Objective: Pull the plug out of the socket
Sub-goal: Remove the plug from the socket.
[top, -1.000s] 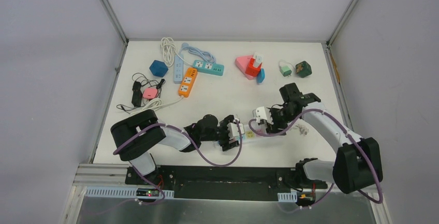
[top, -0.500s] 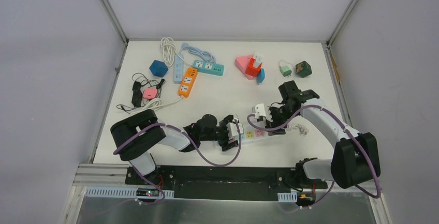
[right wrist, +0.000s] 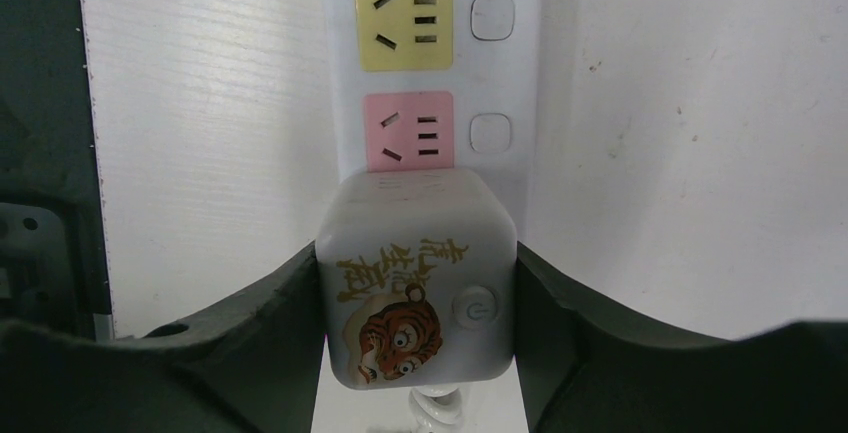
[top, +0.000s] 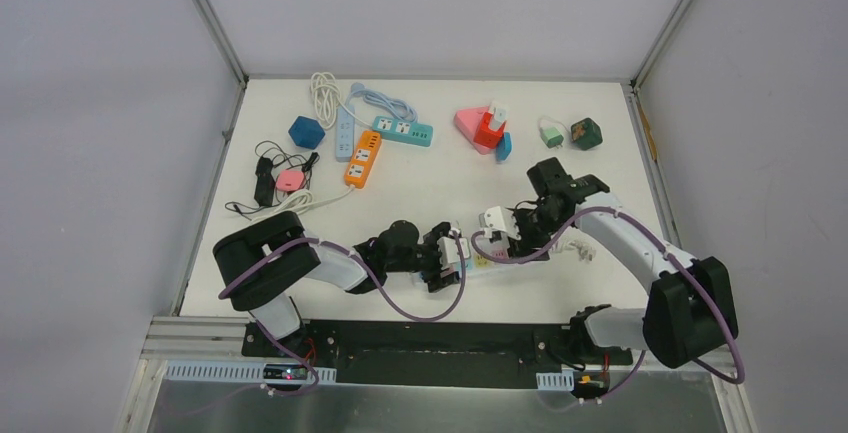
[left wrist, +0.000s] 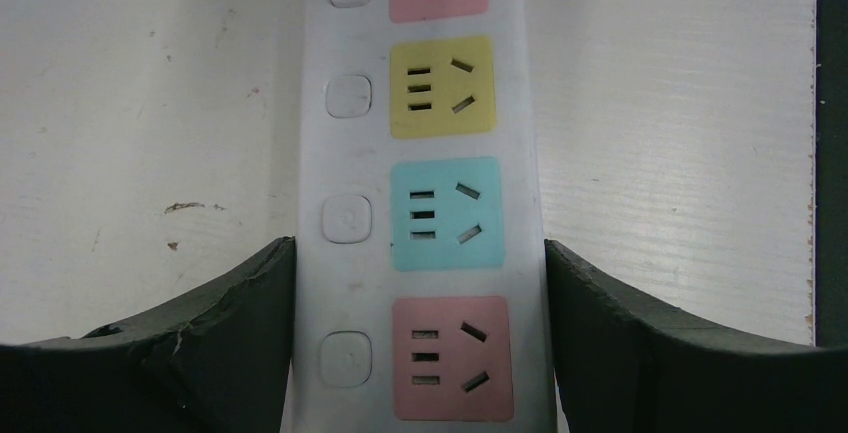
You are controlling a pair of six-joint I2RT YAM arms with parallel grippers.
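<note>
Close to the front edge of the table point(top: 430, 188), the left gripper point(left wrist: 419, 253) is clamped across the white power strip point(left wrist: 345, 153), pads pressed on both long sides. Just beyond, the right gripper point(right wrist: 417, 263) squeezes the tiger-printed plug point(right wrist: 415, 283), which sits over the strip next to a pink socket; whether its pins are seated I cannot tell. A curled white cord point(top: 578, 249) lies beside the right arm. At the back sit an orange strip point(top: 362, 158), a teal strip point(top: 403, 130), a blue cube point(top: 306, 132), a pink triangular socket point(top: 468, 123) and a dark green cube point(top: 586, 133)

Robot-lab test cell: plain grey walls point(top: 100, 103), aluminium framing point(top: 207, 13), white table point(top: 440, 178) with assorted power strips point(top: 362, 158).
</note>
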